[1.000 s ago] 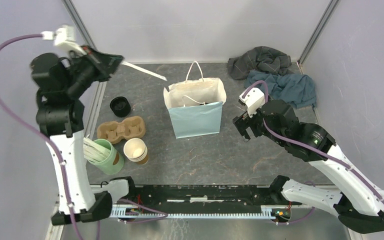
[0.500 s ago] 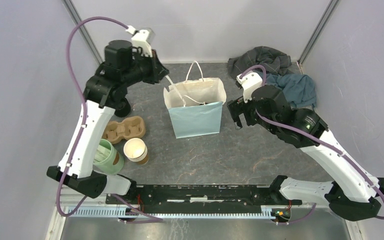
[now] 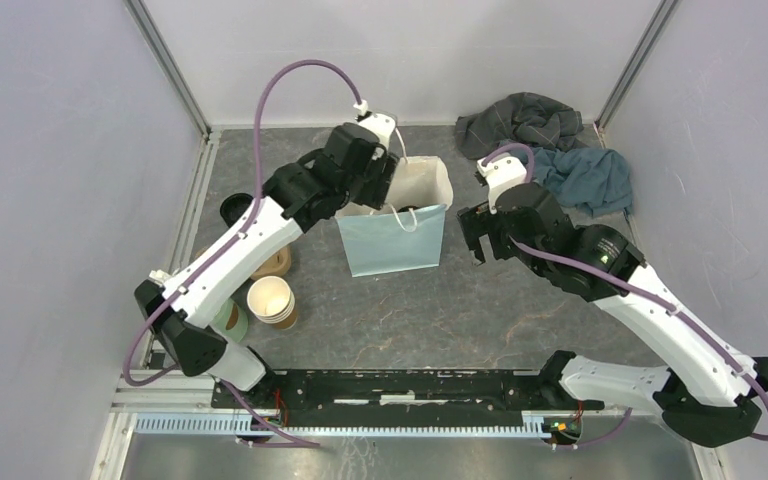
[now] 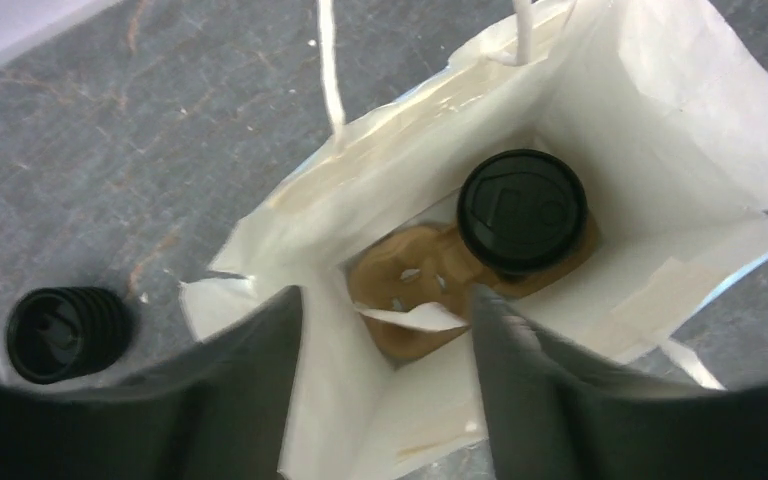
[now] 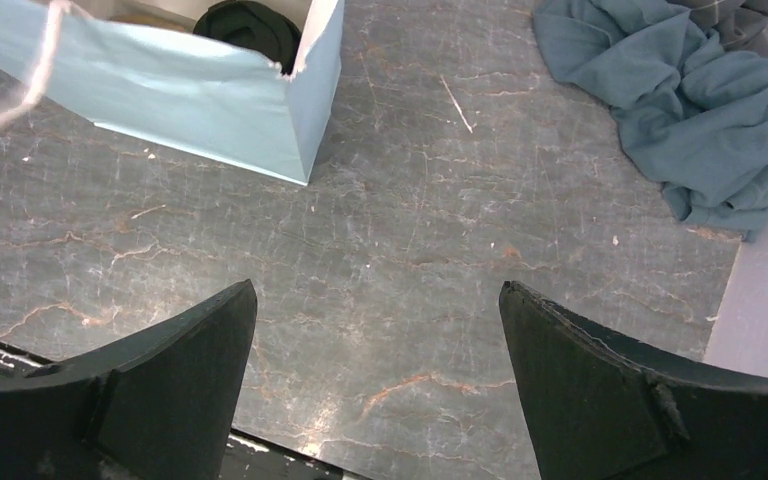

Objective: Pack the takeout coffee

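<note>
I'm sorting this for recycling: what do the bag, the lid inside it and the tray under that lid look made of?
Bag: paper, matte, creased, ragged rim. Lid: likely plastic, black, slight sheen, embossed marks. Tray: probably moulded pulp, dull brown, rounded pockets.

No writing can be read anywhere; raised marks on the takeout coffee [image 4: 522, 210] lid are too blurred.

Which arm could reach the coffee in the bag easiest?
Left. The left gripper hangs open straight above the bag, looking down on the takeout coffee. The right gripper is beside the bag, over bare table.
</note>
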`<state>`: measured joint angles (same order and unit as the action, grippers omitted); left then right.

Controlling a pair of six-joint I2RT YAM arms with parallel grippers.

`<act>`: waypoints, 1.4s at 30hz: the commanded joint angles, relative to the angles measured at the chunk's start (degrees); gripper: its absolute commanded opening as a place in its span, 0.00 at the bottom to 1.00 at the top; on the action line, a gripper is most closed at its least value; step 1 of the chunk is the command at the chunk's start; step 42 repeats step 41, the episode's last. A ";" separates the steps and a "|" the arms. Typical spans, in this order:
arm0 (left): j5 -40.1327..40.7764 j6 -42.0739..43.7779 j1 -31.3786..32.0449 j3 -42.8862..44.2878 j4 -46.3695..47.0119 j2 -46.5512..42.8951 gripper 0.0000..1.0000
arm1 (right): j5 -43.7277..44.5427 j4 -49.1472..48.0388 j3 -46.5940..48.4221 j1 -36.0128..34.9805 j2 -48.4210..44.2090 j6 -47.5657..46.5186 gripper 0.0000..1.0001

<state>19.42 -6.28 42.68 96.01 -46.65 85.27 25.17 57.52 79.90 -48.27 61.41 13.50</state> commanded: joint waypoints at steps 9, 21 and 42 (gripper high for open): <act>8.47 -6.30 0.86 26.41 -7.94 5.47 1.00 | 5.77 0.42 9.46 0.01 -1.24 -6.07 0.98; 3.10 -13.40 0.13 25.44 12.18 -9.47 1.00 | 15.64 -6.81 22.91 0.02 -5.86 -15.87 0.98; 8.63 -15.56 0.13 22.55 13.80 -16.95 1.00 | 19.03 -6.41 30.90 -0.03 -6.20 -14.52 0.98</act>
